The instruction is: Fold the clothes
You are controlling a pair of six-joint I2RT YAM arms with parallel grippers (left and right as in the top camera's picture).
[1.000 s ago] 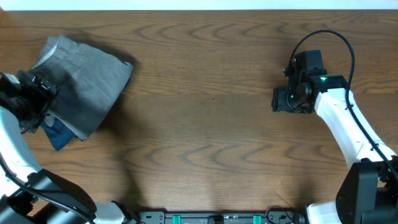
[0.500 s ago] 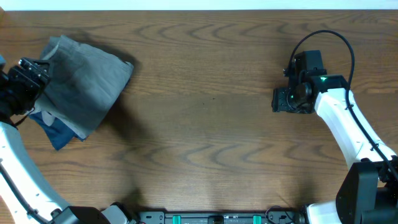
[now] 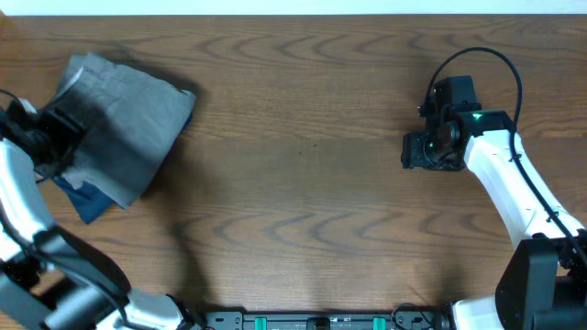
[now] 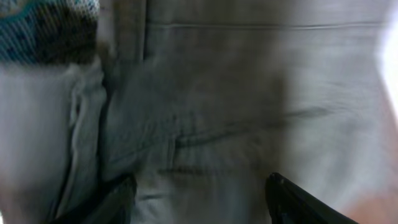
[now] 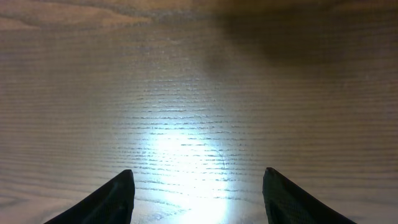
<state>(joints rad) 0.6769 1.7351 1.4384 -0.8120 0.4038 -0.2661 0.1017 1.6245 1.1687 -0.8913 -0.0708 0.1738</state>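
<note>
The grey shorts (image 3: 124, 115) lie folded at the far left of the table, on top of a dark blue garment (image 3: 84, 198). My left gripper (image 3: 55, 137) hovers over the shorts' left edge with its jaws open. In the left wrist view the blurred grey cloth (image 4: 236, 106) with seams fills the frame, and both fingertips (image 4: 292, 199) stand apart with nothing between them. My right gripper (image 3: 415, 148) is open and empty over bare wood at the right. Its fingertips (image 5: 118, 196) show spread above the tabletop.
The wooden table (image 3: 303, 183) stretches between the two arms. A black cable (image 3: 495, 60) loops above the right wrist. A patch of patterned teal cloth (image 4: 43, 28) shows at the upper left of the left wrist view.
My left arm has swung: it rose toward the far left edge half a second ago and has now come back down over the shorts' left edge. The right arm has not moved.
</note>
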